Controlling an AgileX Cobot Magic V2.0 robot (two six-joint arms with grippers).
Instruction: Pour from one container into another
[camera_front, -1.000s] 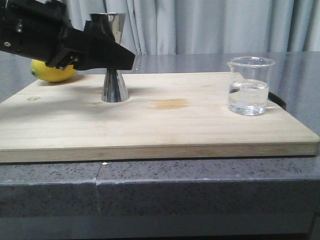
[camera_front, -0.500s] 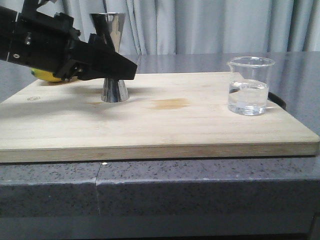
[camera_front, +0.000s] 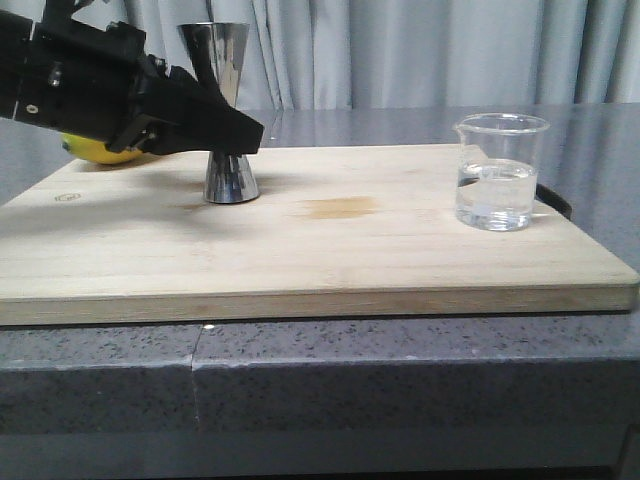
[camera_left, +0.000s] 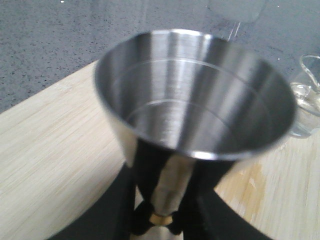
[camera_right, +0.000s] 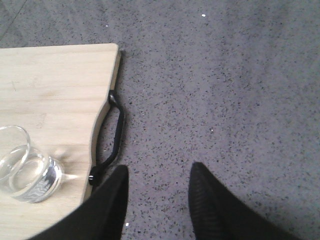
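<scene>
The steel hourglass jigger (camera_front: 216, 50) stands upright on the wooden board (camera_front: 350, 250), back left. My left gripper (camera_front: 248, 136) reaches in from the left at its narrow waist. In the left wrist view the jigger's open cup (camera_left: 195, 95) fills the picture, and my left gripper (camera_left: 160, 221) is shut on the gold-banded waist with a black finger on each side. The clear glass beaker (camera_front: 497, 178) with liquid stands on the board's right end, also seen as the beaker (camera_right: 27, 172) and the beaker (camera_left: 307, 100). My right gripper (camera_right: 159, 169) hangs open over the counter, right of the board.
A yellow lemon (camera_front: 95, 150) lies behind my left arm at the board's back left corner. The board has a black handle (camera_right: 117, 130) on its right end. Grey speckled counter (camera_right: 225, 75) surrounds the board; curtains hang behind.
My left arm dropped lower and its fingertips settled at the jigger's waist, ending slightly further left. The jigger and beaker stay where they were.
</scene>
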